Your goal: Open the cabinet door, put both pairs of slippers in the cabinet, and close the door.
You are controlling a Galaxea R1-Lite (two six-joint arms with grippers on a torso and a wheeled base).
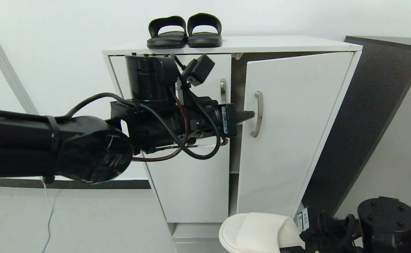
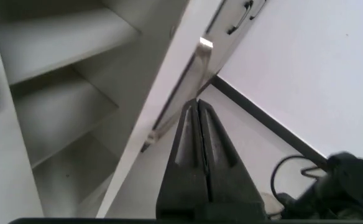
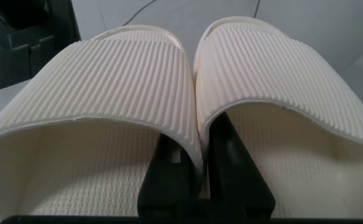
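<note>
The white cabinet [image 1: 289,44] has its right door [image 1: 296,140] slightly ajar, with a dark gap beside the left door [image 1: 191,182]. My left gripper [image 1: 249,114] is shut and empty, its tip at the right door's free edge just beside the metal handle [image 1: 258,114]. The left wrist view shows the shut gripper [image 2: 198,107] below that handle [image 2: 197,68] and the inner shelves [image 2: 57,37]. A black pair of slippers [image 1: 184,32] sits on the cabinet top. Low in front, my right gripper [image 1: 302,228] is shut on the cream ribbed slippers [image 1: 258,230], pinching both inner walls [image 3: 197,124].
A dark grey panel [image 1: 367,116] stands right of the cabinet, close to the door's swing. White wall lies to the left, with a thin cable [image 1: 49,211] hanging down over pale floor.
</note>
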